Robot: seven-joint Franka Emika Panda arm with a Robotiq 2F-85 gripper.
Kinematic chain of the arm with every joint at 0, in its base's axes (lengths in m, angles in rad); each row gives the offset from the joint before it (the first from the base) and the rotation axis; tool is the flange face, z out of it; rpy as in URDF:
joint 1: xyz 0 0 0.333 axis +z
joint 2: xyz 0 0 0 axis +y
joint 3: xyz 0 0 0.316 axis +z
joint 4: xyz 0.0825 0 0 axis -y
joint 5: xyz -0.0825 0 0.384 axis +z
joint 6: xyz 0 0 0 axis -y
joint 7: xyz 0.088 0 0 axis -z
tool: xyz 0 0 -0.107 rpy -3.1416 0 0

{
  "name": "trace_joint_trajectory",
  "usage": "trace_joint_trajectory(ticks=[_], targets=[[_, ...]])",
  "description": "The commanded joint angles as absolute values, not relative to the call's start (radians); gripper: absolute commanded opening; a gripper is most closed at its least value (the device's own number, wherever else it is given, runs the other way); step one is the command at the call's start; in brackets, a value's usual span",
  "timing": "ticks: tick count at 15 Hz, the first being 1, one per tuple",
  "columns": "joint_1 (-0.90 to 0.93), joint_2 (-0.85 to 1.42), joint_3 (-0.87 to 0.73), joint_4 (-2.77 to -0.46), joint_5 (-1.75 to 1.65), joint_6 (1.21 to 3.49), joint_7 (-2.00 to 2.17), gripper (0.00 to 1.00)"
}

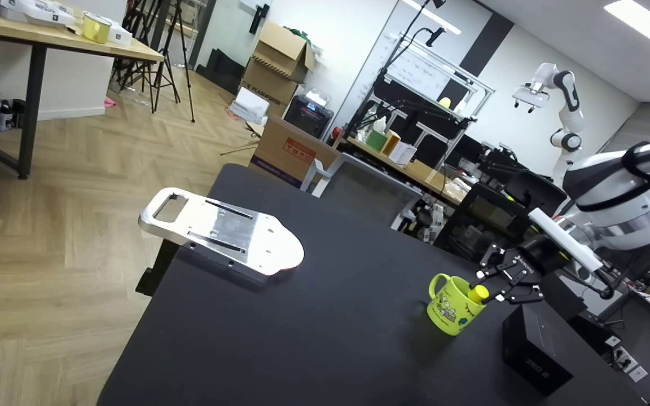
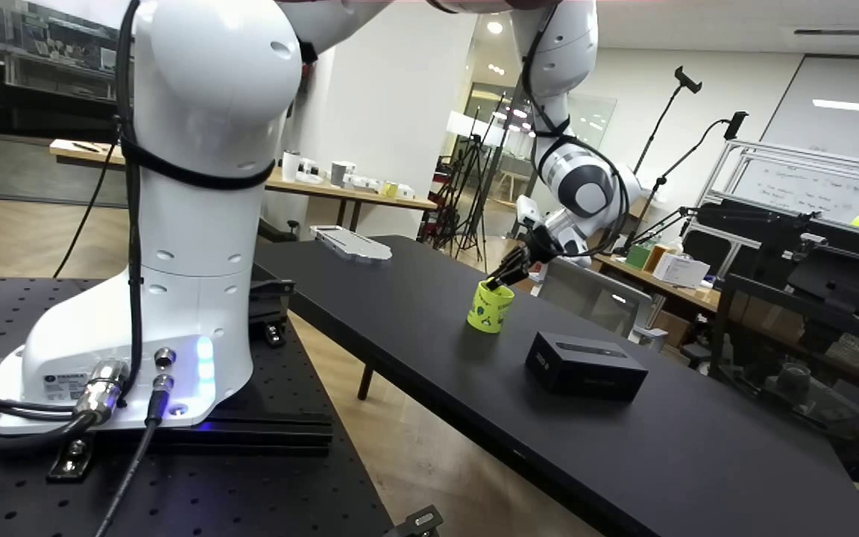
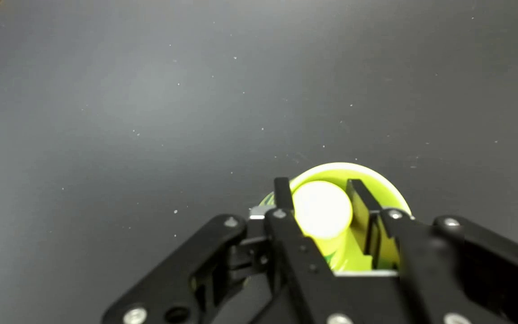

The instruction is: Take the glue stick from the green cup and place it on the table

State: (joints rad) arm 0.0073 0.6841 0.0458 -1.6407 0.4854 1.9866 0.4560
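The green cup (image 1: 449, 309) stands on the black table (image 1: 302, 344), and also shows in an exterior view (image 2: 488, 307) and the wrist view (image 3: 378, 182). The glue stick (image 1: 478, 294) stands in the cup, its bright yellow end above the rim; in the wrist view that end (image 3: 322, 209) looks washed out. My gripper (image 3: 319, 184) reaches down with its fingers on either side of the glue stick. The right finger is inside the cup, with a small gap to the stick. The left finger overlaps the rim close against the stick; I cannot tell if it touches.
A black box (image 1: 535, 351) lies near the cup and shows in an exterior view (image 2: 586, 365). A mostly white plate with a handle slot (image 1: 226, 231) lies at the table's far end. A chair (image 1: 367, 186) stands by the table edge.
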Motion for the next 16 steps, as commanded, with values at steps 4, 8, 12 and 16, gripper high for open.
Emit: trace_joint_trajectory(ticks=[4,8,12,16], targets=[[-0.002,0.602,0.05,-1.646,0.515,1.912,0.455,0.09],[-0.016,0.506,0.047,-1.668,0.508,1.791,0.406,0.09],[-0.041,0.423,0.029,-1.659,0.487,1.635,0.324,0.09],[-0.079,0.429,-0.018,-1.615,0.485,1.525,0.302,0.09]])
